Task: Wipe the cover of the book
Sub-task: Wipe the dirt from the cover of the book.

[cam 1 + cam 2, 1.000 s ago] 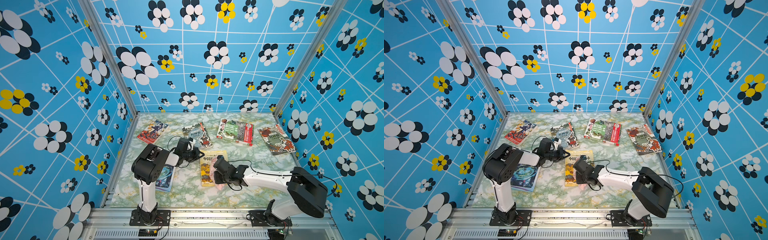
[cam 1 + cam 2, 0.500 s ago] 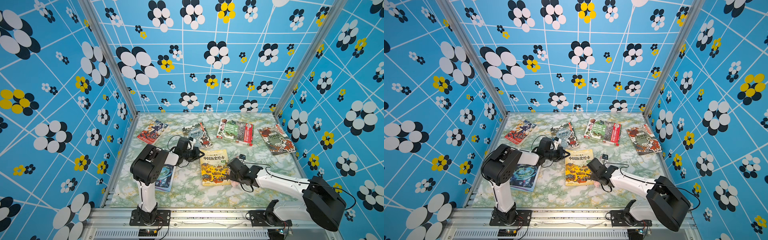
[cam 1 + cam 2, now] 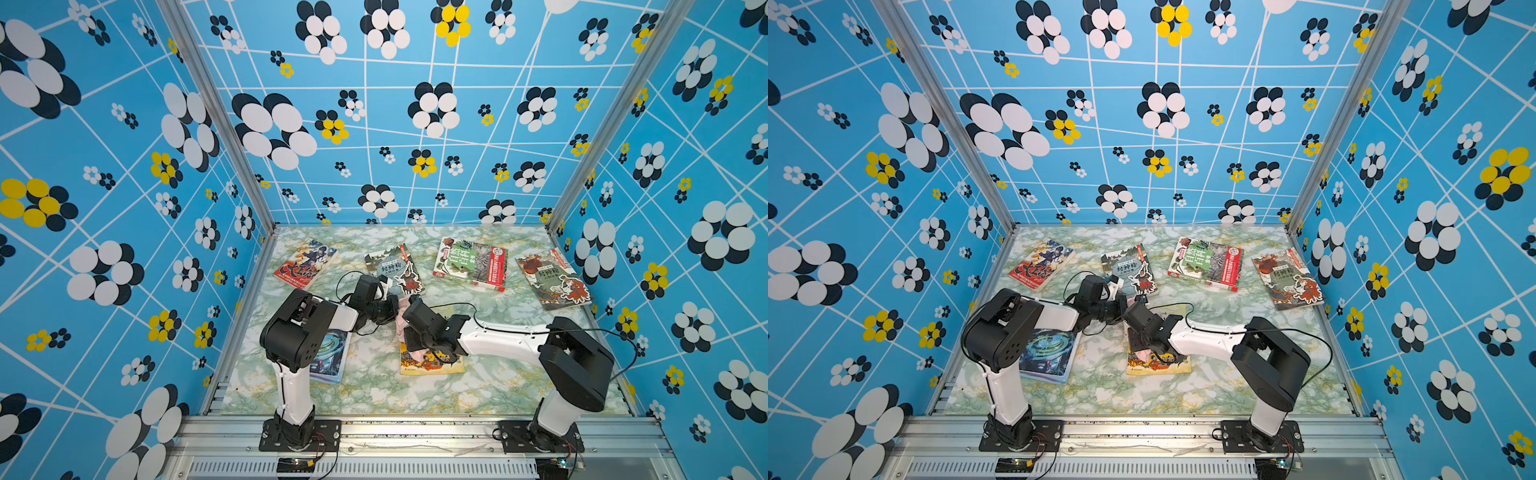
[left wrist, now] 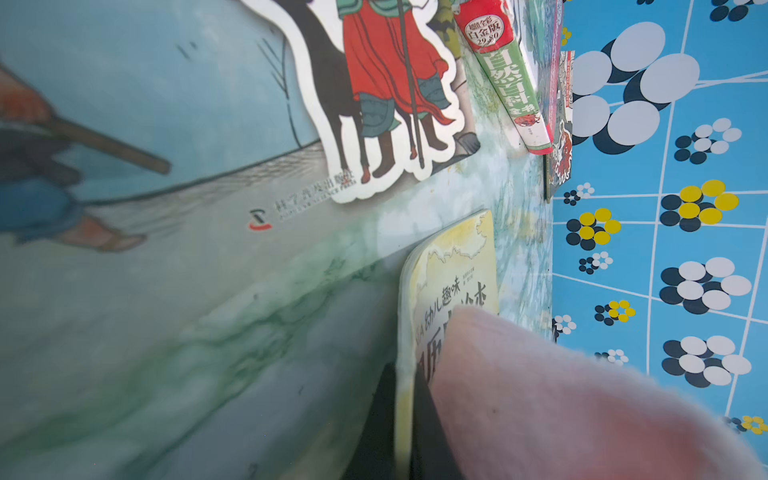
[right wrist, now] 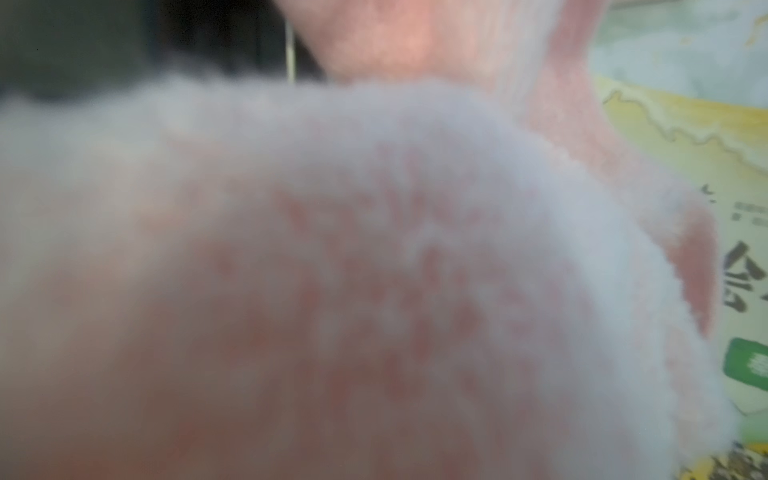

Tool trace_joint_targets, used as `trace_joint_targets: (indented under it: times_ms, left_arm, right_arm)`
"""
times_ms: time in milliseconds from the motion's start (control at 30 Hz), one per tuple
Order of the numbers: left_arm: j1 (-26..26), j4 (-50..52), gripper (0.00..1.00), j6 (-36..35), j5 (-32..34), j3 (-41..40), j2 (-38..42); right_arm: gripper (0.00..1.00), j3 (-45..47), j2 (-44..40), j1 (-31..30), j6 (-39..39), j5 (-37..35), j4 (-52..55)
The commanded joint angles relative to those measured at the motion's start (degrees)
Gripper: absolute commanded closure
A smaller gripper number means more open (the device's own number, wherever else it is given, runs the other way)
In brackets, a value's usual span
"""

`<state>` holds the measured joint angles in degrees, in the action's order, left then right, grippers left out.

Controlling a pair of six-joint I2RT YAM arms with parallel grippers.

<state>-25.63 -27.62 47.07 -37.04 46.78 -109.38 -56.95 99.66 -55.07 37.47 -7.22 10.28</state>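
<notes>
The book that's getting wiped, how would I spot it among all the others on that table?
Start at the green marbled table and look to its middle, nearer the front than the row of four books along the back. There lies a yellow book, half hidden under the right arm. It alone has a yellow cover and a fluffy pink cloth on it.

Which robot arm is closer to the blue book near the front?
Left. The left arm reaches right over the blue book, hiding part of it. The right arm stretches over the yellow book, off to the side.
</notes>
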Motion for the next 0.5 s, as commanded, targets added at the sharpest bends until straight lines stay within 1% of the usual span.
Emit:
trace_joint_targets:
  times_ms: [0, 67, 133, 267, 367, 467]
  left_arm:
    - [-0.22, 0.80, 1.00, -0.74, -0.82, 0.85, 2.24]
    - [-0.04, 1.05, 1.00, -0.89, -0.92, 1.13, 2.20]
    - [0.05, 1.34, 1.00, -1.10, -1.01, 1.45, 2.05]
    - [0.31, 1.25, 1.00, -1.10, -0.96, 1.46, 2.02]
    - [0.31, 1.31, 1.00, -1.23, -0.88, 1.77, 1.73]
    - [0.40, 1.60, 1.00, -1.06, -0.62, 2.34, 1.40]
  right_arm:
    - [1.00, 3.30, 1.34, 2.55, 1.49, 4.16, -2.51]
    - [1.00, 7.74, 0.50, 6.26, 4.53, 5.03, -3.33]
    - [1.00, 11.62, -1.07, 10.02, 6.38, 4.76, -1.77]
    - [1.00, 16.19, -5.82, 15.00, 5.86, -1.39, 5.19]
    - [1.00, 15.78, -7.37, 15.78, 2.89, -1.67, 7.10]
    - [1.00, 14.83, -7.74, 15.14, 0.79, 1.11, 8.99]
